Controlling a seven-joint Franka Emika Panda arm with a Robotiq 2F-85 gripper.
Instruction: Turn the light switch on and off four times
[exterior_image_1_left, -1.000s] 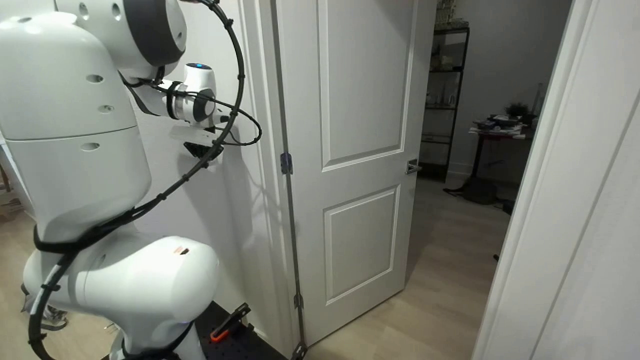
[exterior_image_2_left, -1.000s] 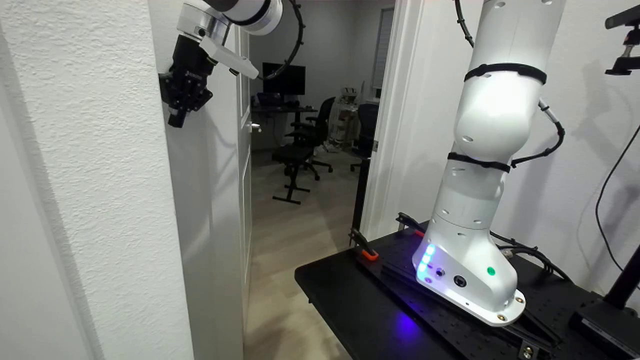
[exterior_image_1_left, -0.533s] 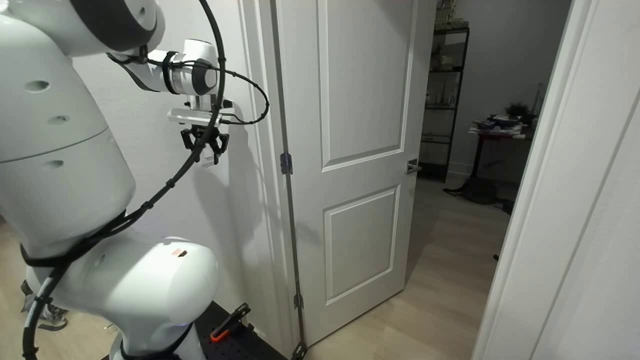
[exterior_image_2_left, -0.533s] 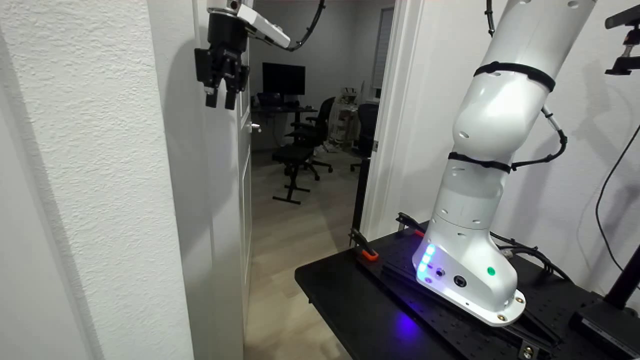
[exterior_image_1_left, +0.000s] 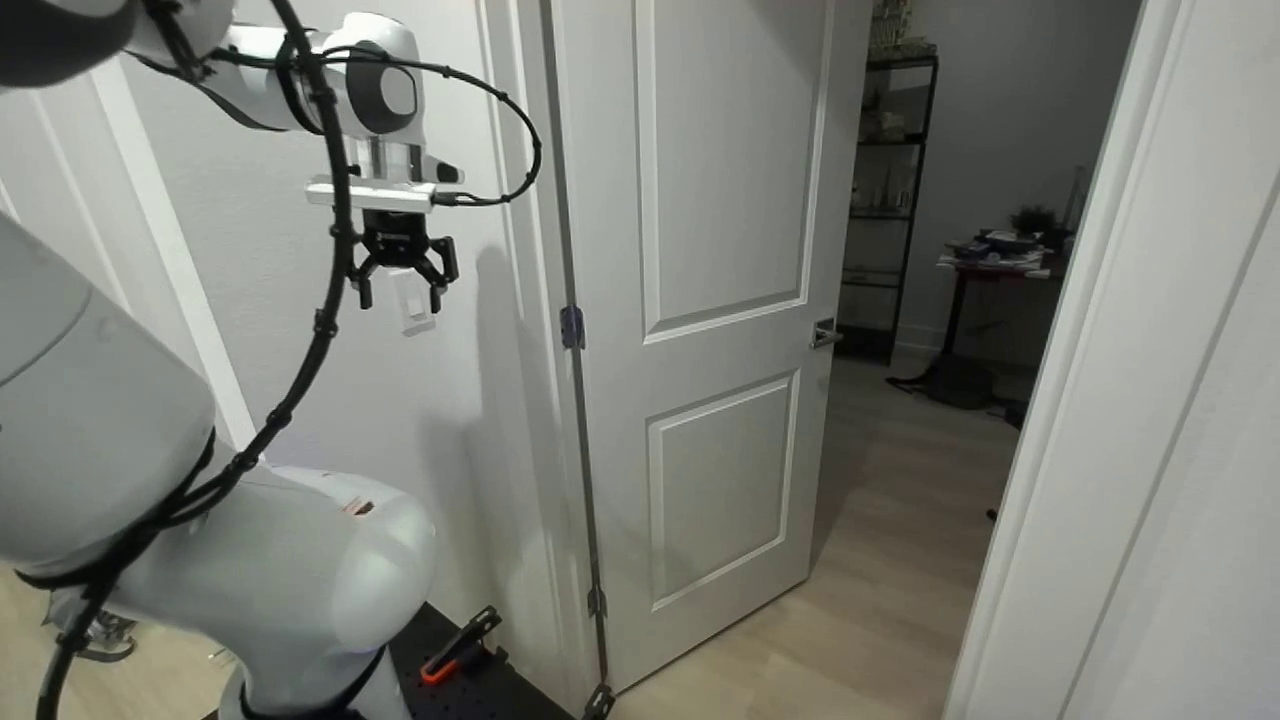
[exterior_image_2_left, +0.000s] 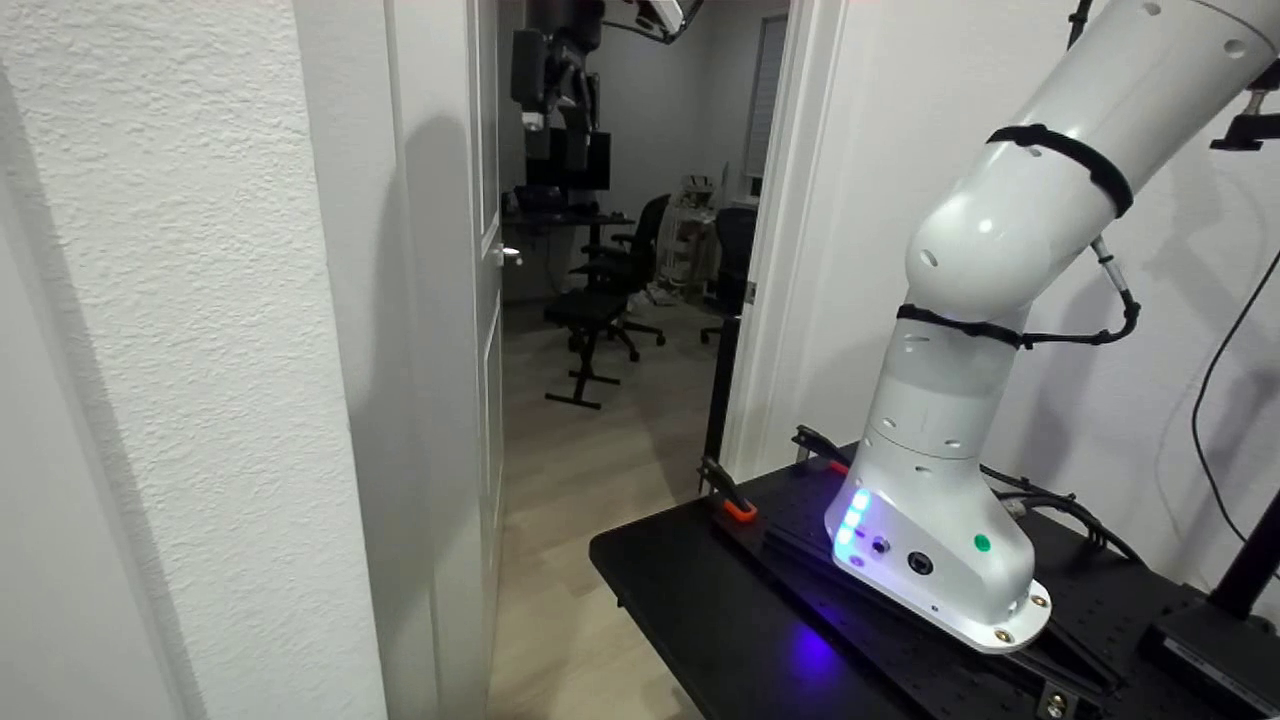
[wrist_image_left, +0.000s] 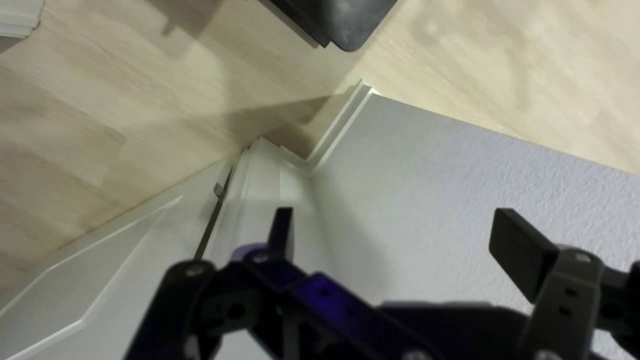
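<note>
On the pale wall beside the door frame, an exterior view shows the white light switch (exterior_image_1_left: 415, 306) on its plate, partly covered by the gripper. My black gripper (exterior_image_1_left: 400, 303) hangs in front of it with its fingers pointing down and spread wide. In the wrist view the gripper (wrist_image_left: 395, 212) has nothing between its pads, only textured wall behind them. Dark and partly cut off at the top, the gripper (exterior_image_2_left: 560, 130) also appears in an exterior view, off the wall. The switch does not show in the wrist view.
A white door (exterior_image_1_left: 720, 360) stands ajar beside the wall, with a lever handle (exterior_image_1_left: 826, 334). The arm's base sits on a black table (exterior_image_2_left: 720, 590) with orange clamps (exterior_image_2_left: 740, 511) at its edge. A loose black cable (exterior_image_1_left: 325, 330) loops along the arm.
The gripper has gone from nearly shut to wide open. The arm has risen and drawn back from the wall, the fingers now hanging straight down, and the switch has come into sight.
</note>
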